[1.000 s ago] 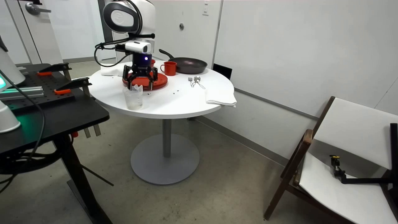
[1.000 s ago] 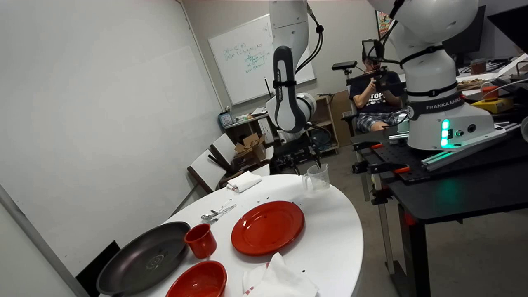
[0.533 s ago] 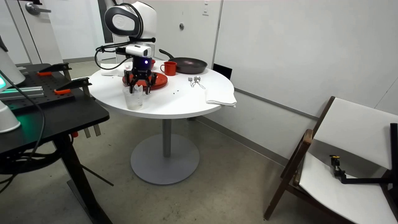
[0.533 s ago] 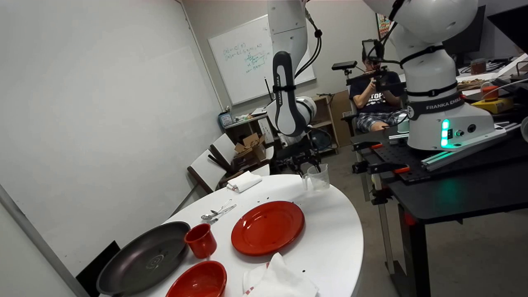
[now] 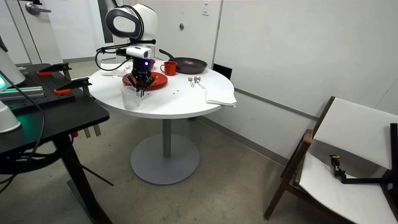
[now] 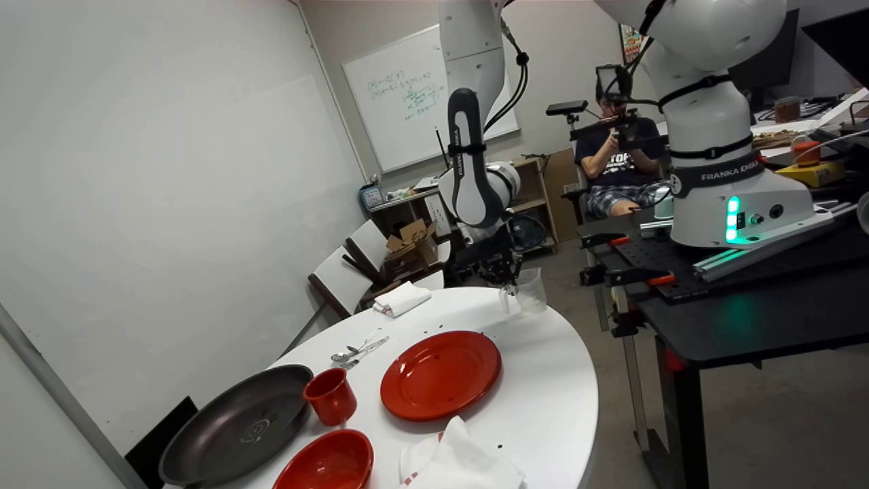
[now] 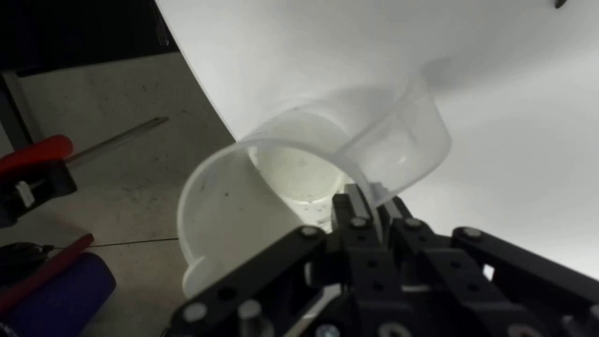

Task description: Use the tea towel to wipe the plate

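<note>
My gripper (image 7: 369,201), apparently clamped on the measuring jug (image 5: 130,99) at its rim, near the table (image 5: 186,99) edge: I should lift vertically, keeping it level. A loose tea towel (image 6: 468,458) lies just beside the red plate (image 6: 441,375); a folded tea towel (image 6: 402,299), at the edge.

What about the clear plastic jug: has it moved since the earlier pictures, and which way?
Yes. In both exterior views, the clear plastic jug has shifted slightly toward the black desk, which has stayed put.
</note>
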Motion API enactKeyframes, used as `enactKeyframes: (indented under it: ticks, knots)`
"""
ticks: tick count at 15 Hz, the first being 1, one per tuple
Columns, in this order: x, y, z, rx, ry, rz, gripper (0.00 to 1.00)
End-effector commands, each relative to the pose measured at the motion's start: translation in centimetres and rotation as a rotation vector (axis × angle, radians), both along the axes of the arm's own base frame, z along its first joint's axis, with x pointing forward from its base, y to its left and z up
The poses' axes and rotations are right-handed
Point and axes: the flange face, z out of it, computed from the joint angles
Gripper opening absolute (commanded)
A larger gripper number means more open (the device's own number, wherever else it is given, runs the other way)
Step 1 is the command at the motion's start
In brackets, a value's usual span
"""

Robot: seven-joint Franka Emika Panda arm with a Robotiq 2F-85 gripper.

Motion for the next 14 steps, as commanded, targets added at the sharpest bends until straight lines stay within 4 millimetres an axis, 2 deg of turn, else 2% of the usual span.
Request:
enactKeyframes:
  ticks: [1,9,14]
  knots:
    - [0.6,0.0,-0.1,0.015,0.007,-0.018,0.00]
    - [2.7,1.2,2.6,0.003,-0.035,0.066,0.01]
    - [5.0,4.2,3.9,-0.009,-0.056,0.199,0.01]
